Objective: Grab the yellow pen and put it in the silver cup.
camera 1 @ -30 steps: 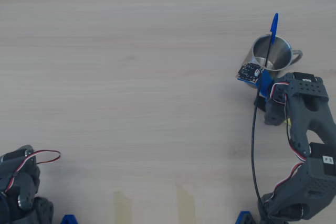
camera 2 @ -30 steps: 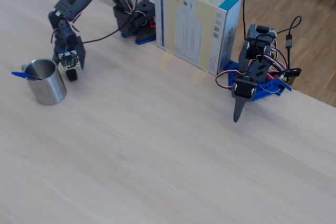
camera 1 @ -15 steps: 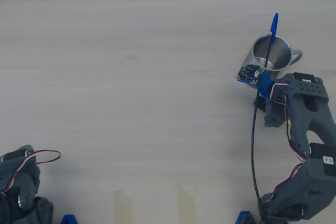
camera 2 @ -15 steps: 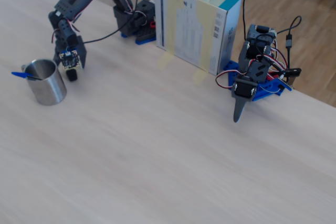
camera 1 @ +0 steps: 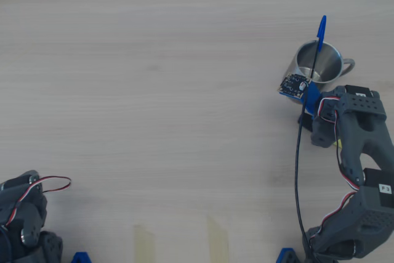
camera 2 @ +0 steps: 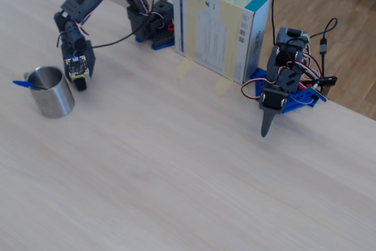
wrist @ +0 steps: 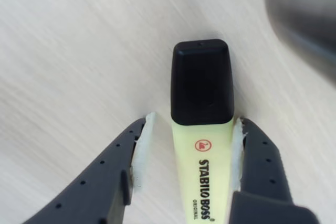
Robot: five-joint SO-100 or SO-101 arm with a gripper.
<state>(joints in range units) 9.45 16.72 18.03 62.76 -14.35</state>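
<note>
Blue ballpoint pen (camera 1: pixel 320 34), taped cardboard box (camera 2: pixel 220 30)

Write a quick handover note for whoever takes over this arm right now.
Tool: open, lowered beside the shiny steel cup, its fingers straddling the chunky yellow highlighter with the black cap. One pad looks to touch the barrel; a gap shows at the other.
Highlighter: lying flat on the table, not lifted.
Cup: upright, with a thin blue-capped ballpoint already standing in it.
Done: approach and alignment.
Left: close, lift, carry over the cup, drop in.
</note>
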